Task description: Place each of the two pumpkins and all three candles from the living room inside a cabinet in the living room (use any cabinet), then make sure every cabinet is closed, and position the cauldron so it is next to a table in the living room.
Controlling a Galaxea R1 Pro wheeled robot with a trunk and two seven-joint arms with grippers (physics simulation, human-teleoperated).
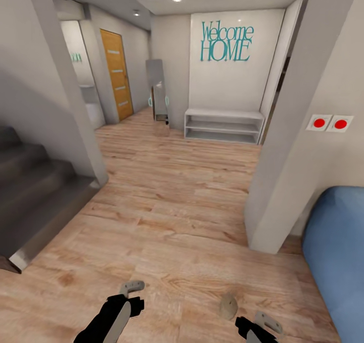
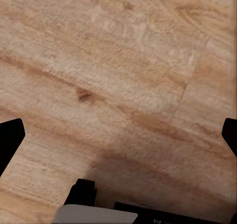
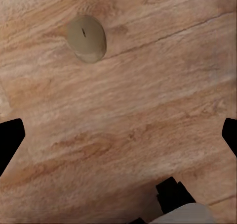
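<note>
One candle (image 1: 228,306), a squat grey-brown stub, is sitting upright on the wood floor (image 1: 177,222) near the right gripper (image 1: 267,324), not touching it; in the right wrist view the candle (image 3: 87,38) is lying well ahead of the fingers (image 3: 10,140), which are spreading wide with nothing between them. The left gripper (image 1: 132,287) is hanging low over bare floor, and its wrist view is showing fingers (image 2: 11,135) wide apart at both edges, holding nothing. Ahead, a hallway is opening up with a white shelf bench (image 1: 223,126) under a teal "Welcome HOME" wall sign (image 1: 226,42), an orange door (image 1: 116,72), a leaning mirror (image 1: 157,88), grey stairs (image 1: 35,191), two red wall switches (image 1: 329,123) and a blue sofa edge (image 1: 336,252).
</note>
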